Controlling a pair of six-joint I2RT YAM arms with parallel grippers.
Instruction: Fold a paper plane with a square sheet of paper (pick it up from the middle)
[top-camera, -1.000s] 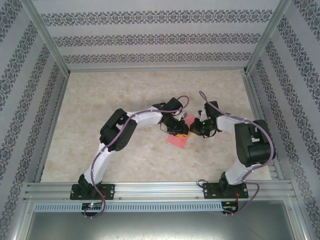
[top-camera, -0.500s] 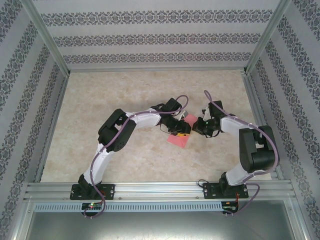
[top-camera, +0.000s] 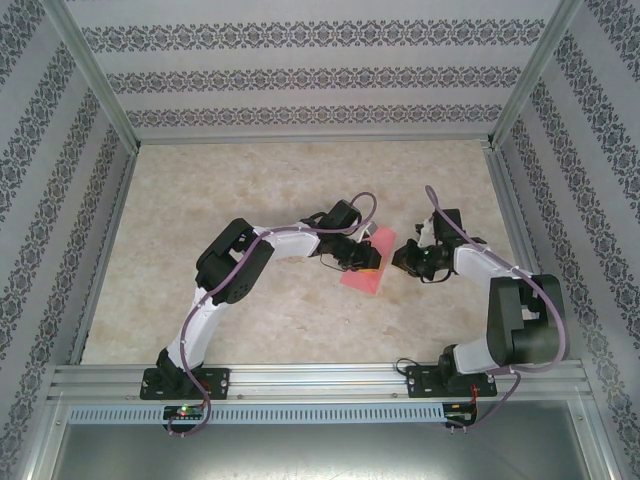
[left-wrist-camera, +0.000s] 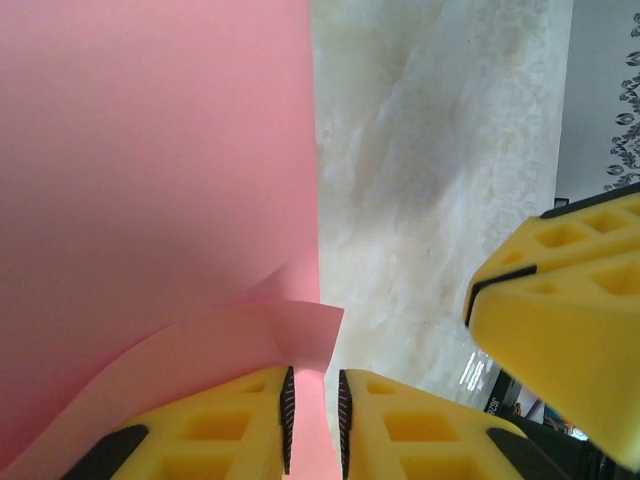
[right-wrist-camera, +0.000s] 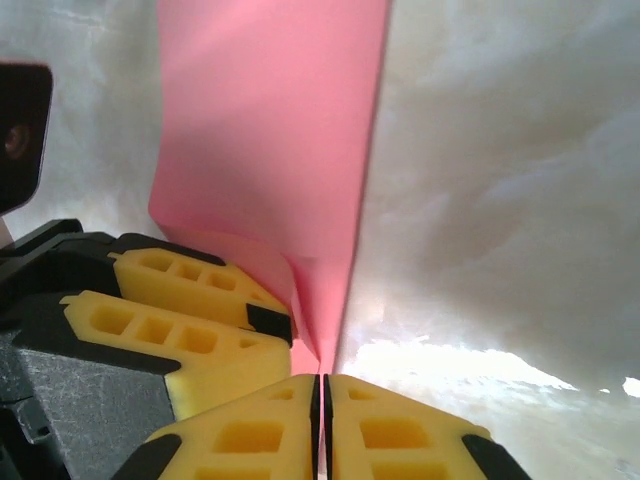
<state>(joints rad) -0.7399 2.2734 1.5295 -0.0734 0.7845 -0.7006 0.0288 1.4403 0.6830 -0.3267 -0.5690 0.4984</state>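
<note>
**Both grippers are close to the pink sheet, but neither pinches it**

In the top view, the thin pink-red paper sheet (top-camera: 362, 278) lies just right of the frame's centre on the pale marble-patterned table (top-camera: 250, 190). It shows as a slanted strip, not a full square. The left gripper (top-camera: 368, 262) sits over the strip's middle. The right gripper (top-camera: 398, 255) is just beside the strip's right edge, and the two heads nearly meet.

In the left wrist view, the paper (left-wrist-camera: 150, 150) covers the upper left of the frame, its straight edge running down the centre. A loose flap curls over at lower centre. The left gripper (left-wrist-camera: 312, 385) has its jaws narrow, but still open, with a band of pink showing between them. The right arm's yellow fingers (left-wrist-camera: 570, 330) show at the right edge of the frame, apart from that straight edge.

In the right wrist view, the paper (right-wrist-camera: 270, 120) comes down from the top centre and narrows toward the bottom centre. There the right gripper (right-wrist-camera: 322, 385) is pressed almost together, with a thin pink sliver showing through the gap. The left arm's yellow fingers (right-wrist-camera: 190, 300) sit at lower left, against the paper's lower corner.
</note>
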